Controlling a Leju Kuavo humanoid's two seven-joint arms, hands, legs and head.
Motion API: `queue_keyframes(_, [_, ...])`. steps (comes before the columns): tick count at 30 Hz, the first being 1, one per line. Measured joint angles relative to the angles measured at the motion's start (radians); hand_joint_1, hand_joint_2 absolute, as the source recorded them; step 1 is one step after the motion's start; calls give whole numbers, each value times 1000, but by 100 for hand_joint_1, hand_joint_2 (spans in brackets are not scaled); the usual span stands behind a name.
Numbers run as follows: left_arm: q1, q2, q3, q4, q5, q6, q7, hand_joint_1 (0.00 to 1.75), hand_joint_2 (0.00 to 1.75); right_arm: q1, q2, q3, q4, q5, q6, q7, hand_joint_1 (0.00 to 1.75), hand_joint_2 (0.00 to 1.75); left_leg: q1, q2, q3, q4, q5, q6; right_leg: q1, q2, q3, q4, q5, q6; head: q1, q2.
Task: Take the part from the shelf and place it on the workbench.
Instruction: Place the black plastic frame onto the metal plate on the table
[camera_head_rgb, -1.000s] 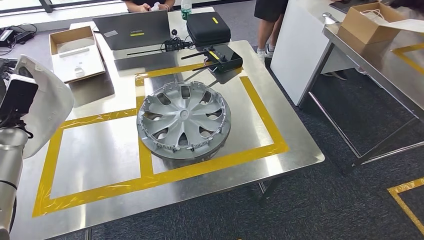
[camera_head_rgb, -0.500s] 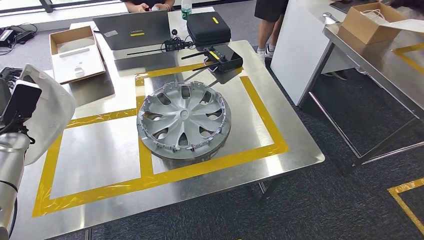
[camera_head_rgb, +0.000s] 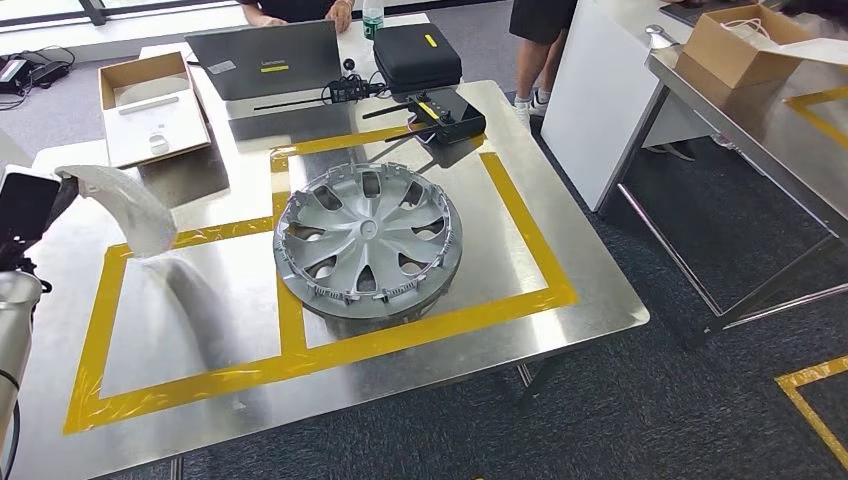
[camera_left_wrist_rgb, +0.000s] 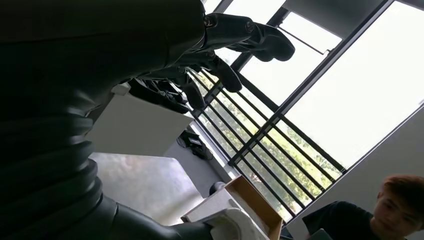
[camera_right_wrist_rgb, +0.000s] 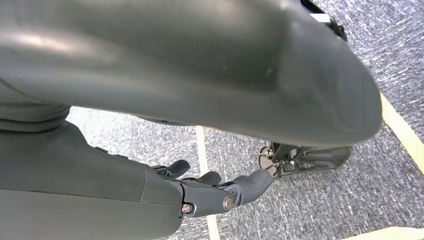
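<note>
one white part (camera_head_rgb: 120, 205) hangs from the left hand (camera_head_rgb: 25, 205), grip unclear; it could slip onto the desk (camera_head_rgb: 200, 300) below. right hand (camera_right_wrist_rgb: 220, 192) loosely curled, empty.

You see a silver hubcap (camera_head_rgb: 367, 241) lying flat inside the right square of yellow tape (camera_head_rgb: 527, 230). Behind it stands a black case (camera_head_rgb: 416, 55), and just in front of that a black device (camera_head_rgb: 447, 115) with yellow marks. A grey laptop (camera_head_rgb: 266, 58) is to the left of the case, and an open cardboard box (camera_head_rgb: 152, 107) lies further left. A person (camera_head_rgb: 541, 38) stands near the far corner.
</note>
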Motion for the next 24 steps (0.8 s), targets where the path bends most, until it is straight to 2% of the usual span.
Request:
queue_keyframes(4, [2, 2, 0, 0, 2, 2, -6, 0, 0, 0, 0, 0, 0, 0, -2, 2, 0, 0, 0, 0, 0, 0, 0, 0, 0, 0, 0, 0, 0, 0, 0, 0])
queue_keyframes(24, [3, -29, 0, -14, -12, 26, 6, 0, 0, -2, 0, 0, 0, -3, -9, 2, 0, 0, 0, 0, 1, 0, 0, 0, 0, 0, 0, 0, 0, 0, 0, 0])
